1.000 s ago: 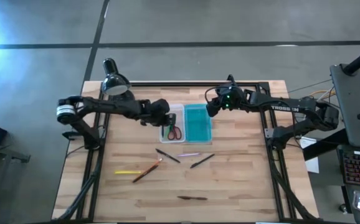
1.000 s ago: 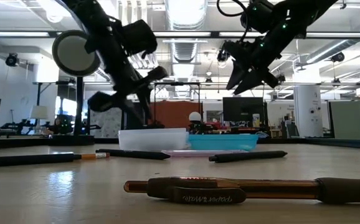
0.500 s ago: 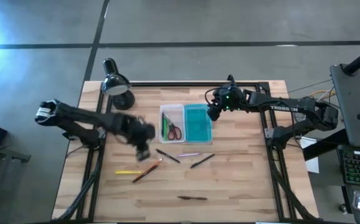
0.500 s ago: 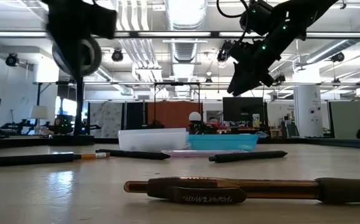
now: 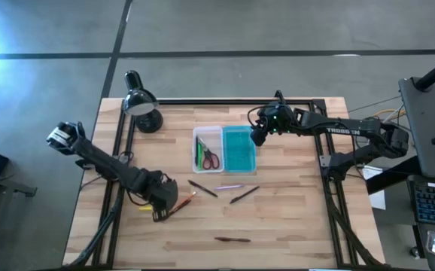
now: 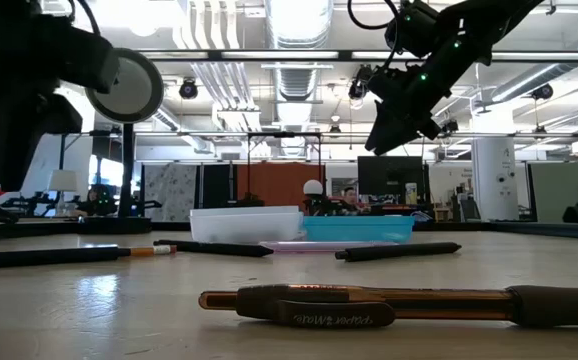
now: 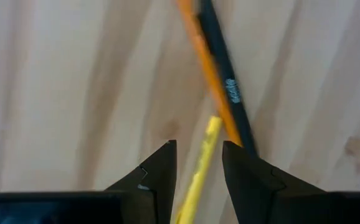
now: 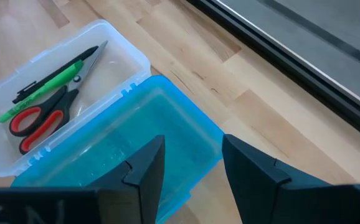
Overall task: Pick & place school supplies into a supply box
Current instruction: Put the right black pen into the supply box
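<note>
I have the left gripper down low over the near-left part of the wooden table, fingers apart and straddling the yellow pencil, which I judge to be my next pick; it lies flat with its tip just beside the orange pencil and a dark pen lying alongside that one, so I reckon I must close on the yellow alone without nudging its neighbours. All three are thin, smooth and round, apt to roll on the planked wood if I clip them off-centre. From above, the supply box lies open mid-table, its clear whitish tray on the left and its teal-blue lid hinged to the right, both of thin glossy plastic. In the tray already rest the red-handled scissors and a green pen, laid lengthwise because the tray is barely longer than they are. The right gripper waits in the air over the lid's far-right edge, fingers parted and holding nothing. Loose on the table near the box are another dark pen, a lilac pencil and a third dark pen, with a brown pen alone at the near edge. A black desk lamp stands at the far-left corner.
</note>
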`<control>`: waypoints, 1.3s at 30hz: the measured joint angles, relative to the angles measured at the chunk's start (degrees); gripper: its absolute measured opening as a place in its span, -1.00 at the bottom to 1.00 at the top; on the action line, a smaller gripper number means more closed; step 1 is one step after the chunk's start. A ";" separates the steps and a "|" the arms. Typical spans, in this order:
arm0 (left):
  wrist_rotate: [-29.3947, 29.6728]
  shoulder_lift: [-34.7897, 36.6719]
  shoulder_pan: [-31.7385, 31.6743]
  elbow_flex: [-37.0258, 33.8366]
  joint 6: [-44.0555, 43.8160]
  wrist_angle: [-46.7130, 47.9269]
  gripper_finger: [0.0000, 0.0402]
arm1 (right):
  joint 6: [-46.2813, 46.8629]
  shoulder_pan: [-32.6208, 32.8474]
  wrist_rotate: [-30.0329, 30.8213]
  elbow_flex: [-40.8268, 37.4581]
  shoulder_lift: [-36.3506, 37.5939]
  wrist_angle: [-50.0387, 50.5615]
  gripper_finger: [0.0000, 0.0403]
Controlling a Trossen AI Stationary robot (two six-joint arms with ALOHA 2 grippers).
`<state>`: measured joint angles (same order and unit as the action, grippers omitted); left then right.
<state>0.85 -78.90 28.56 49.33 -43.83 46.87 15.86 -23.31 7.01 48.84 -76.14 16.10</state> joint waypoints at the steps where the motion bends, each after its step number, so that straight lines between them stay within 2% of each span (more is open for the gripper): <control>1: -0.10 -0.36 0.44 -0.12 -0.04 -0.28 -0.44 | 0.02 0.00 0.02 0.00 0.00 0.16 -0.25; 4: 0.02 -1.58 1.56 -0.18 -0.11 -0.60 -0.44 | -0.18 0.04 -0.16 0.00 0.00 2.08 -0.25; 6: 0.13 -2.16 2.08 -0.19 0.02 -0.48 -0.44 | -2.13 0.04 -2.65 0.00 0.00 5.16 -0.25; 10: 0.08 -2.54 2.79 -0.52 -0.05 -0.44 -0.44 | -13.49 1.56 -11.82 0.00 0.40 13.79 -0.25; 12: 0.22 -2.55 2.97 -1.16 -0.32 -0.44 -0.44 | -19.63 3.43 -14.45 0.00 1.27 17.59 -0.25; 15: 0.58 -2.55 3.58 -3.17 -2.23 -0.80 -0.44 | -25.31 5.70 -14.62 0.00 1.99 21.47 -0.25; 22: 0.76 -2.55 3.97 -6.99 -3.46 -3.51 -0.44 | -26.63 9.03 -14.56 -0.02 2.36 25.46 -0.25; 28: 0.86 -2.53 4.02 -7.45 -0.82 -5.61 -0.44 | -36.24 19.02 -14.62 -0.24 2.25 32.34 -0.25; 33: 2.19 -2.53 4.02 -7.45 0.75 -5.81 -0.44 | -40.28 27.25 -15.84 -1.28 2.19 27.74 -0.25; 39: 2.24 -2.51 4.01 -7.46 2.33 -5.77 -0.44 | -35.47 32.40 -19.20 -3.56 -0.83 14.23 -0.25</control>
<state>3.09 -81.41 32.57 41.87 -41.50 41.10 -19.61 9.09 -12.20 45.28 -76.97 30.33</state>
